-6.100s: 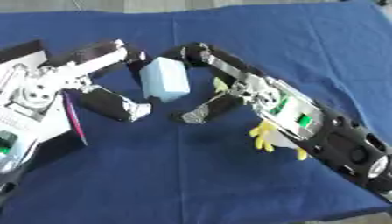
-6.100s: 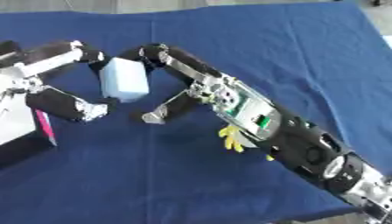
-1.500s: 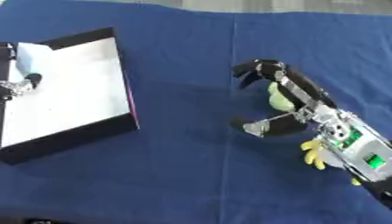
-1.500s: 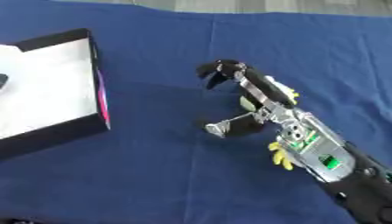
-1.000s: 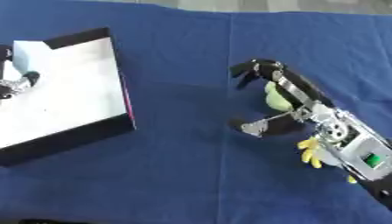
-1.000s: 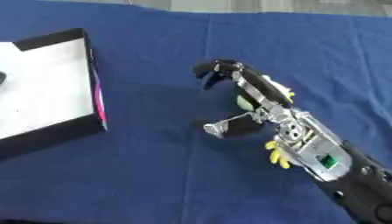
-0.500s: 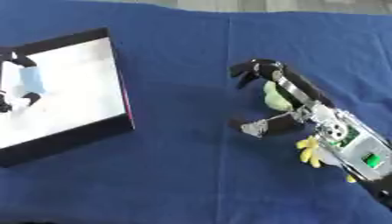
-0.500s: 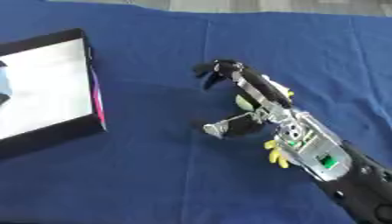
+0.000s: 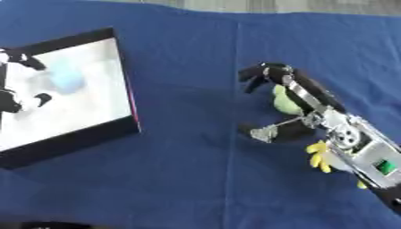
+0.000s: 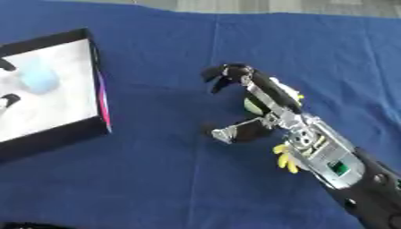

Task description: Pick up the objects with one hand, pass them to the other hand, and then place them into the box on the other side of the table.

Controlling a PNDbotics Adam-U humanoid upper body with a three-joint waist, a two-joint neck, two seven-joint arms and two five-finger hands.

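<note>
A big blue cloth (image 9: 180, 179) covers the table. At 9 o'clock sits the box (image 9: 125, 96), black outside and white inside. A pale blue thing (image 9: 66, 79) lies blurred inside it. At its 9 o'clock edge the left hand (image 9: 14, 96) shows open, holding nothing. At 3 o'clock the right hand (image 10: 254, 105) arches over a green thing (image 9: 283, 102), fingers spread, holding nothing. At 4 o'clock lies a yellow thing (image 9: 319, 156).
</note>
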